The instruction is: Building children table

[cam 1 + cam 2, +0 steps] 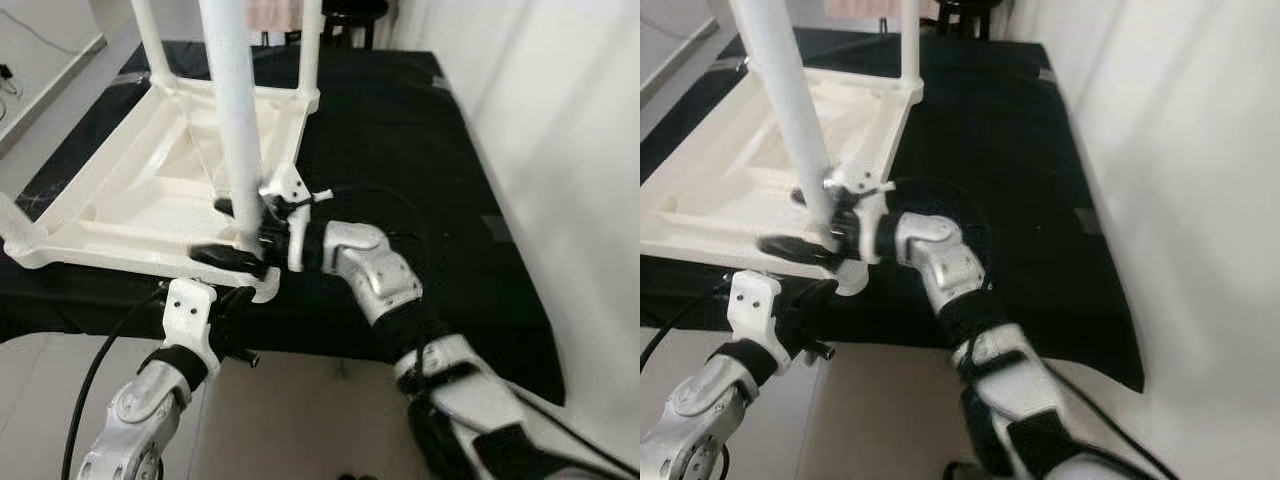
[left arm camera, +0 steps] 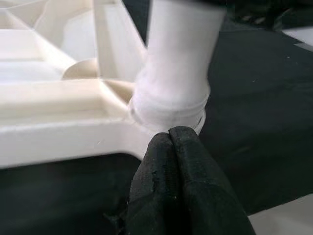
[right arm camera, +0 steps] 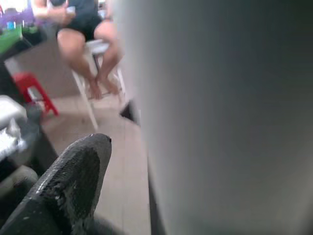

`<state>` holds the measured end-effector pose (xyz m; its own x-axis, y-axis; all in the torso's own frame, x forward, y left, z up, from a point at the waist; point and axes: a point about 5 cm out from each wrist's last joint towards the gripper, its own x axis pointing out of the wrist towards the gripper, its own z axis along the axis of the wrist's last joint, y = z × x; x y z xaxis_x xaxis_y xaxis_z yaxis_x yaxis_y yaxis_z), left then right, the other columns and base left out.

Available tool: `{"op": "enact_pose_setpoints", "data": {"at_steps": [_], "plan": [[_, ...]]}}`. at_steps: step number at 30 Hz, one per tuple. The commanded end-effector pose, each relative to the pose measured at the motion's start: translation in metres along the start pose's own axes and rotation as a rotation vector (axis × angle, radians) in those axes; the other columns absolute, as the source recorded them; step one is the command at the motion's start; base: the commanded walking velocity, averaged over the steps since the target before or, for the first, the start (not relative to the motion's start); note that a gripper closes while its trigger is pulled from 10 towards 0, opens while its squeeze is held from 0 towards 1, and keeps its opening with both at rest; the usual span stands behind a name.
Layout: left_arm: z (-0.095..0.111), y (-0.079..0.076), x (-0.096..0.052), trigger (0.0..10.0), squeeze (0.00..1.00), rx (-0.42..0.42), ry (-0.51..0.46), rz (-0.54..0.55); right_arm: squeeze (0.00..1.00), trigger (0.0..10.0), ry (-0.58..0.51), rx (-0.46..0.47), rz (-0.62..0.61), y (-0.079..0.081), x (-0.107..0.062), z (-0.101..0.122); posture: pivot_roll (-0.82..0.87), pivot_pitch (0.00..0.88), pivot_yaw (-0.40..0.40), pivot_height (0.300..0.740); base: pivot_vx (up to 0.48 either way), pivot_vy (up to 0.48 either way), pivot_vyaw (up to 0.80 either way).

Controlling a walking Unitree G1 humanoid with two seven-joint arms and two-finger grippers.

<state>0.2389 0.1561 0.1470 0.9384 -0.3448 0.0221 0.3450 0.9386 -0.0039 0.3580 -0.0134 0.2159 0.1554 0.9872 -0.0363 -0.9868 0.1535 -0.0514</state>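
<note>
The white children's table top lies upside down on the black-covered table. The right end effector clamps the white leg standing in its near corner socket. The left end effector, fingers pressed together, touches that socket's collar from below.

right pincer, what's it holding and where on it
The right pincer grips the white table leg near its base, just above the corner socket of the upturned tabletop. The left pincer holds nothing.
</note>
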Motion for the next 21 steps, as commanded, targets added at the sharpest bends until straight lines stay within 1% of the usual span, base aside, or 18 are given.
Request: {"op": "enact_pose_setpoints", "data": {"at_steps": [1, 2, 3, 4, 7, 9, 11, 12, 13, 14, 15, 16, 18, 19, 21], "plan": [[0.0, -0.002, -0.003, 10.0, 0.0, 0.011, 0.0, -0.003, 0.0, 10.0, 0.019, 0.003, 0.036, -0.002, 0.001, 0.0, 0.08, 0.148, -0.071, 0.74, 0.0, 0.0, 0.0], [0.0, -0.002, -0.003, 10.0, 0.0, 0.011, 0.0, -0.003, 0.0, 10.0, 0.019, 0.003, 0.036, -0.002, 0.001, 0.0, 0.08, 0.148, -0.071, 0.74, 0.0, 0.0, 0.0], [0.0, -0.003, -0.004, 10.0, 0.0, 0.011, 0.0, -0.001, 0.0, 3.9, 0.021, 0.012, 0.029, -0.004, 0.0, 0.001, 0.09, 0.155, -0.068, 0.74, 0.0, 0.0, 0.0], [0.001, -0.003, -0.005, 10.0, 0.0, 0.01, 0.001, 0.0, 0.0, 0.0, 0.015, 0.032, 0.032, -0.006, -0.001, 0.001, 0.1, 0.16, -0.063, 0.74, 0.0, 0.0, 0.0], [0.001, -0.003, -0.006, 10.0, 0.0, 0.009, 0.001, 0.0, 0.0, 0.0, 0.009, 0.044, 0.037, -0.007, -0.001, 0.001, 0.1, 0.161, -0.063, 0.74, 0.0, 0.0, 0.0], [0.0, -0.004, -0.007, 10.0, 0.0, 0.008, 0.005, -0.003, 0.0, 0.0, -0.008, 0.057, -0.011, -0.011, -0.005, -0.001, 0.11, 0.163, -0.064, 0.74, 0.0, 0.0, 0.0], [0.0, -0.004, -0.007, 10.0, 0.0, 0.008, 0.005, -0.003, 0.0, 0.0, -0.008, 0.057, -0.011, -0.011, -0.005, -0.001, 0.11, 0.163, -0.064, 0.74, 0.0, 0.0, 0.0], [0.0, -0.005, -0.007, 10.0, 0.0, 0.008, 0.006, -0.004, 0.0, 0.0, -0.011, 0.054, -0.05, -0.014, -0.008, -0.003, 0.11, 0.164, -0.064, 0.74, 0.0, 0.0, 0.0], [0.0, -0.005, -0.007, 10.0, 0.0, 0.007, 0.007, -0.003, 0.0, 0.0, 0.002, 0.048, -0.121, -0.018, -0.015, -0.01, 0.11, 0.165, -0.071, 0.74, 0.0, 0.0, 0.0], [0.0, -0.006, -0.006, 10.0, 0.0, 0.006, 0.006, -0.003, 0.0, 0.0, 0.013, 0.043, -0.167, -0.02, -0.02, -0.014, 0.11, 0.165, -0.071, 0.74, 0.0, 0.0, 0.0], [0.0, -0.006, -0.006, 10.0, 0.0, 0.006, 0.006, -0.003, 0.0, 0.0, 0.013, 0.043, -0.167, -0.02, -0.02, -0.014, 0.11, 0.165, -0.071, 0.74, 0.0, 0.0, 0.0], [0.0, -0.006, -0.006, 10.0, 0.0, 0.005, 0.005, -0.001, 0.0, 0.0, 0.036, 0.032, -0.241, -0.023, -0.026, -0.022, 0.11, 0.165, -0.071, 0.74, 0.0, 0.0, 0.0], [0.0, -0.006, -0.006, 10.0, 0.0, 0.005, 0.005, -0.001, 0.0, 0.0, 0.036, 0.032, -0.241, -0.023, -0.026, -0.022, 0.11, 0.165, -0.071, 0.74, 0.0, 0.0, 0.0], [0.0, -0.005, -0.007, 10.0, 0.0, 0.005, 0.004, 0.0, 0.0, 0.0, 0.085, 0.052, -0.376, -0.027, -0.034, -0.035, 0.09, 0.162, -0.072, 0.74, 0.0, 0.0, 0.0], [0.0, -0.005, -0.007, 10.0, 0.0, 0.005, 0.004, 0.0, 0.0, 0.0, 0.085, 0.052, -0.376, -0.027, -0.034, -0.035, 0.09, 0.162, -0.072, 0.74, 0.0, 0.0, 0.0]]}}
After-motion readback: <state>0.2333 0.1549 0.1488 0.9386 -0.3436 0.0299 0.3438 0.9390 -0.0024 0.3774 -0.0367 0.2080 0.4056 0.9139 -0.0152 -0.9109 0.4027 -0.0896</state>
